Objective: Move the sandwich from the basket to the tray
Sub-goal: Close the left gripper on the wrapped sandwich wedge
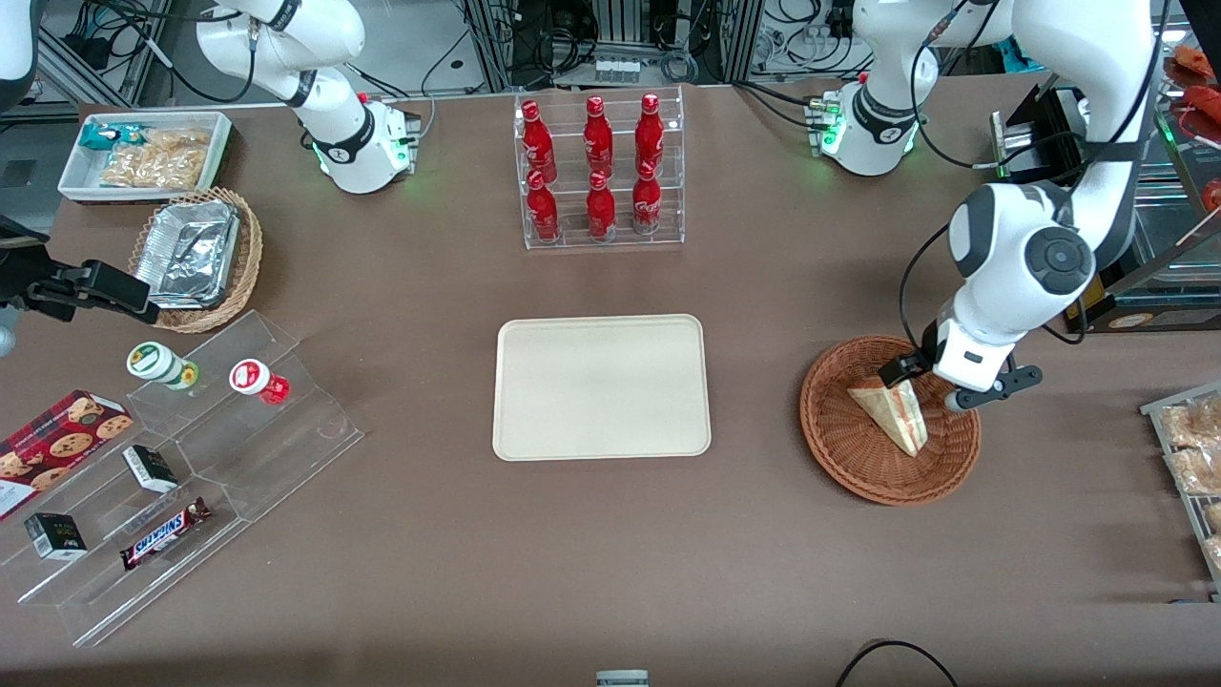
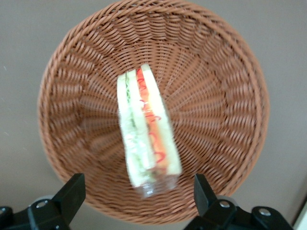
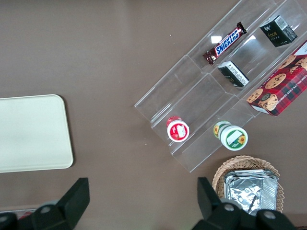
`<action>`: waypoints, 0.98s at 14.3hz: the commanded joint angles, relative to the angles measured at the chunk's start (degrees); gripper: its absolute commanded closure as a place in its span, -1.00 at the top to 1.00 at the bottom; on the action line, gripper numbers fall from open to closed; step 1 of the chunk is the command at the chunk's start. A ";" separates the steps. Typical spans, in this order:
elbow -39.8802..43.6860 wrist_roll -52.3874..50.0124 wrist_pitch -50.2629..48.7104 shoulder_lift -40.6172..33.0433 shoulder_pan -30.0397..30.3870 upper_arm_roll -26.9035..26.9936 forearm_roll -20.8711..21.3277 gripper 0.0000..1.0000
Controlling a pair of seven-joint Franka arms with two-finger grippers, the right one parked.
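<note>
Snacks sit nearest the front camera, toward the parked arm's end of the table: a Snickers bar [image 1: 164,533], two small dark boxes and a cookie box [image 1: 59,449] on a clear stepped display [image 1: 191,458], with two small round tubs [image 1: 259,381] a step farther back. Toward the working arm's end, the reddish-brown basket [image 1: 839,448] holds the sandwich [image 1: 893,414], which lies in the basket's middle with its red and green filling edge showing in the wrist view [image 2: 146,129]. The cream tray [image 1: 602,386] lies flat between the display and the basket, well apart from both, with nothing on it. The gripper [image 1: 938,386] hangs well above the basket; its jaws are spread wide, one finger [image 2: 71,194] to each side of the wedge and neither touching it. The left arm bends down over the basket's farther rim, its white wrist joint above the gripper. Farther back stand a tan basket of foil containers [image 1: 196,253], a clear rack of red bottles [image 1: 599,172] and a white tray of snacks [image 1: 148,153].
</note>
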 commanded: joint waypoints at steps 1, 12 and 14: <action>0.84 -12.41 1.99 1.81 -1.12 0.36 -0.53 1.00; 2.79 -27.02 4.54 8.49 -1.03 0.36 -0.97 0.17; 2.70 -26.33 4.19 8.49 -1.03 0.36 -0.79 -0.51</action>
